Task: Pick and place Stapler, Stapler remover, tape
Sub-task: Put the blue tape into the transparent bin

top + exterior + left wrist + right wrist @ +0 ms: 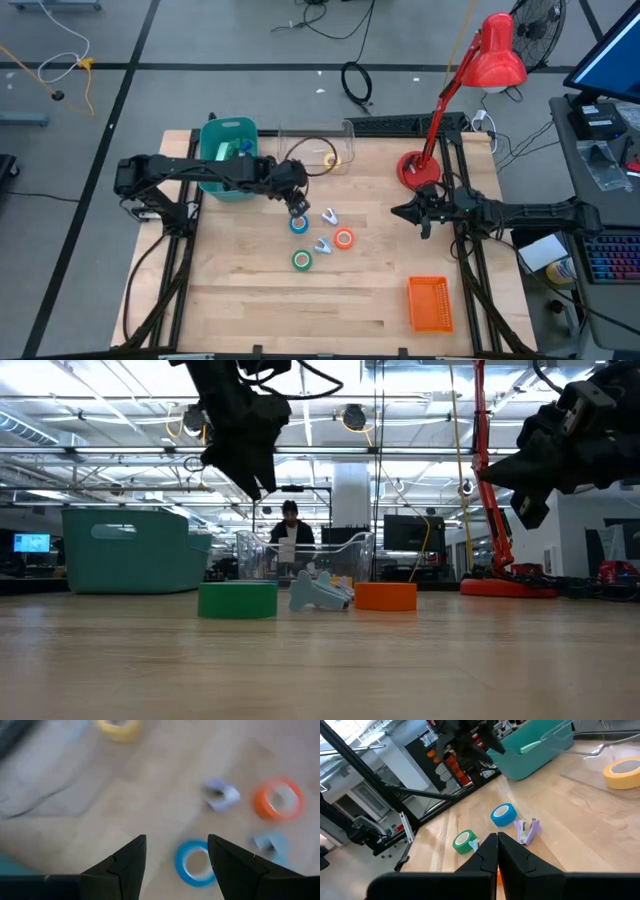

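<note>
My left gripper (297,207) hangs open above the blue tape roll (299,224); in the left wrist view the blue tape roll (194,865) lies flat on the table between and beyond the fingertips of my left gripper (176,845), untouched. Near it lie a purple staple remover (329,215), a pale blue staple remover (323,245), the orange tape roll (344,239) and the green tape roll (301,260), all flat on the wood. The yellow tape roll (330,158) sits in a clear tray. My right gripper (496,840) is shut and waits at the table's right side. No stapler shows plainly.
A teal bin (228,155) stands at the far left with something blue inside. The clear tray (318,148) sits beside it. A red desk lamp (412,168) stands at the far right, an orange basket (430,303) near the front right. Bare wood lies at the near left.
</note>
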